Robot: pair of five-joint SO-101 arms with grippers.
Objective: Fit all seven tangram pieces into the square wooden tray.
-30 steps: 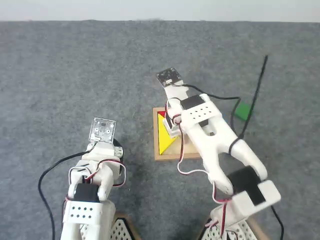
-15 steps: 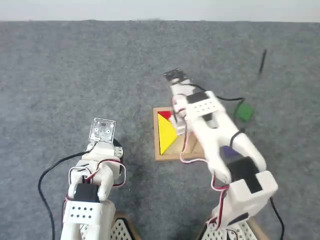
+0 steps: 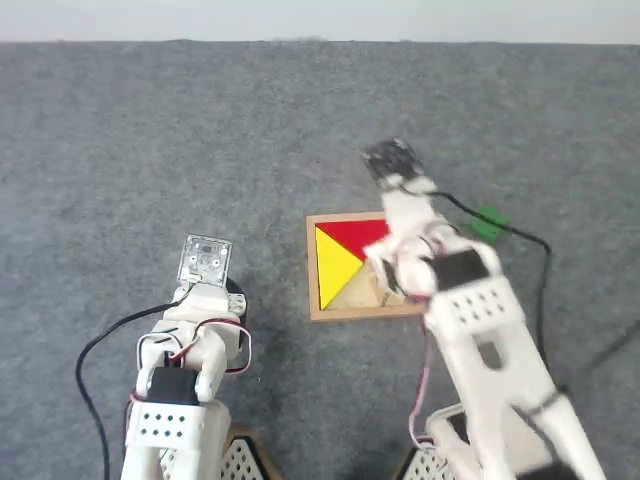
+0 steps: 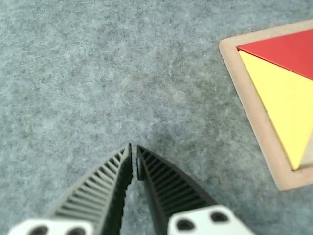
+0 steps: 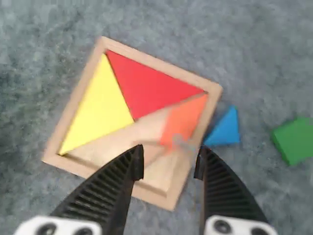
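Square wooden tray point(image 3: 311, 280) holds flat red triangle point(image 3: 358, 233) beside yellow triangle point(image 3: 333, 268).

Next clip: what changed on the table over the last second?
The right arm swung off the wooden tray toward its own right, uncovering the red triangle. The right claw is open above the tray, gripping nothing. The left claw, the yellow triangle, the tray and the green piece stayed put.
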